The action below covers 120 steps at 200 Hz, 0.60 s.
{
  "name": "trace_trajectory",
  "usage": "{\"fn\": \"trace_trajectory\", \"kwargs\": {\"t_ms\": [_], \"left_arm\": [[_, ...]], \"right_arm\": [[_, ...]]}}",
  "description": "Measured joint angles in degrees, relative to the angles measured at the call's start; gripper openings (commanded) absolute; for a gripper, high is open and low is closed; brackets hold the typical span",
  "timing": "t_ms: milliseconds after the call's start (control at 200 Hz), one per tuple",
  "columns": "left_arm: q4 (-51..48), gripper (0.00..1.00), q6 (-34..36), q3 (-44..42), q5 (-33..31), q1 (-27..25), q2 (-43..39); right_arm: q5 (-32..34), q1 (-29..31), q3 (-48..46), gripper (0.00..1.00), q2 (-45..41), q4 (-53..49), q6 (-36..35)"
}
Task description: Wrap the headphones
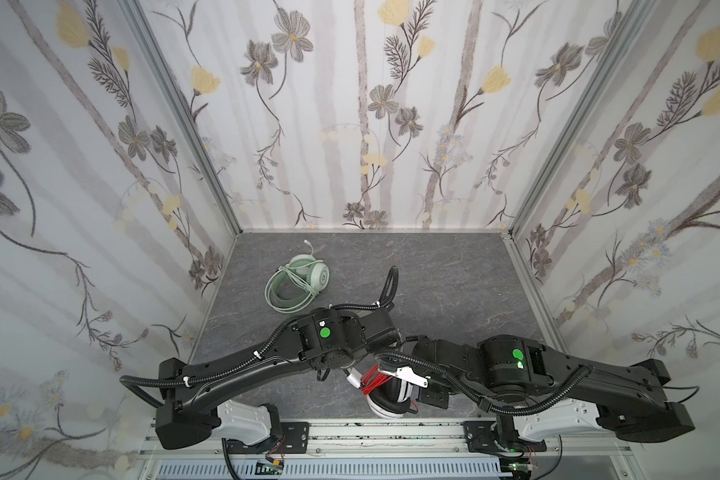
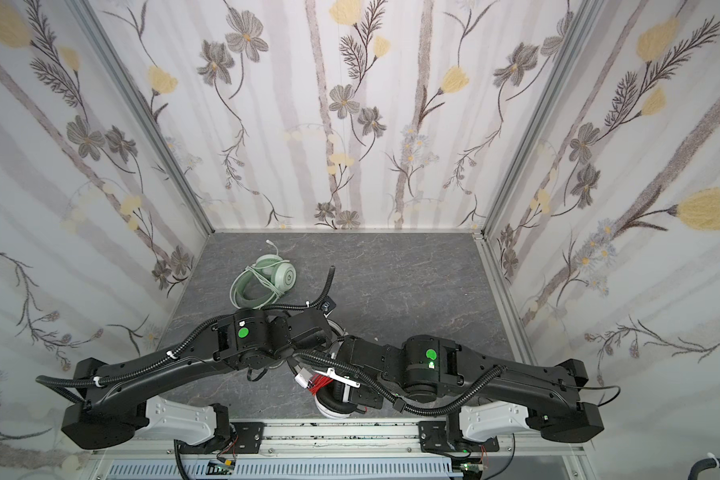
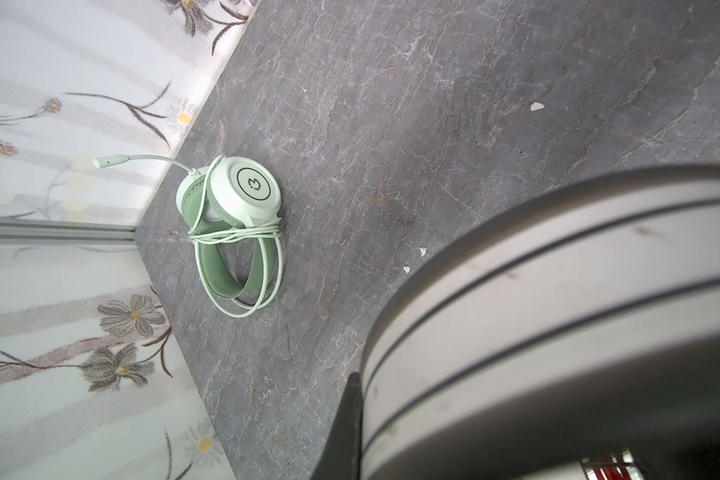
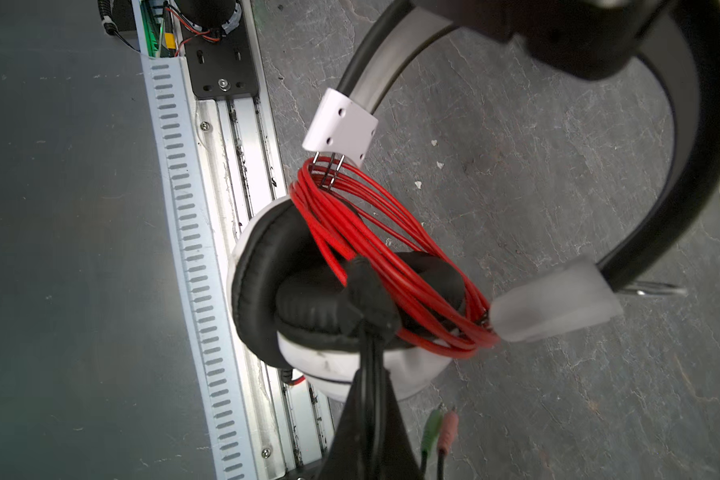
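Work area: a grey marble-pattern tabletop [image 1: 454, 282] enclosed by floral wallpaper walls [image 1: 371, 104], with an aluminium mounting rail [image 1: 391, 434] along the front edge. The white-and-black over-ear headset [image 1: 387, 405] is at front centre, just beside the rail.

Left gripper [image 4: 574, 50]: jaws fully closed on the headset's headband.

Right gripper [image 4: 371, 386]: jaws fully closed on the black end section of the thin red cable [image 4: 327, 230], which is coiled across the ear cups.

The pale mint green over-ear headset [image 1: 304, 272], with its cable wound round the band, lies well apart near the back left wall. Green and pink jack plugs [image 4: 432, 426] show just beside the right gripper.
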Motion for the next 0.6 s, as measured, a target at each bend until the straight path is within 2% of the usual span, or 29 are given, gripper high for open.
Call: {"fn": "trace_trajectory", "kwargs": {"t_ms": [175, 255, 290, 330, 600], "left_arm": [[2.1, 0.00, 2.4, -2.1, 0.5, -1.9, -1.2], [2.7, 0.00, 3.7, -2.3, 1.2, -2.4, -2.0], [3.0, 0.00, 4.4, -2.4, 1.7, -2.5, -2.5], [2.8, 0.00, 5.9, -2.6, 2.2, -2.7, -3.2], [2.4, 0.00, 8.7, -3.2, 5.6, -2.8, -6.2]], "right_arm": [[-0.9, -1.0, -0.9, 0.06, -2.2, -0.1, -1.4], [-1.1, -1.3, -1.7, 0.15, -3.1, 0.2, -1.4], [-1.0, -1.4, -2.2, 0.23, -3.4, 0.4, -1.4], [-0.9, -1.6, -2.7, 0.26, -3.6, 0.7, -1.2], [-0.6, -2.8, -5.3, 0.27, -4.8, 2.9, -1.2]]}}
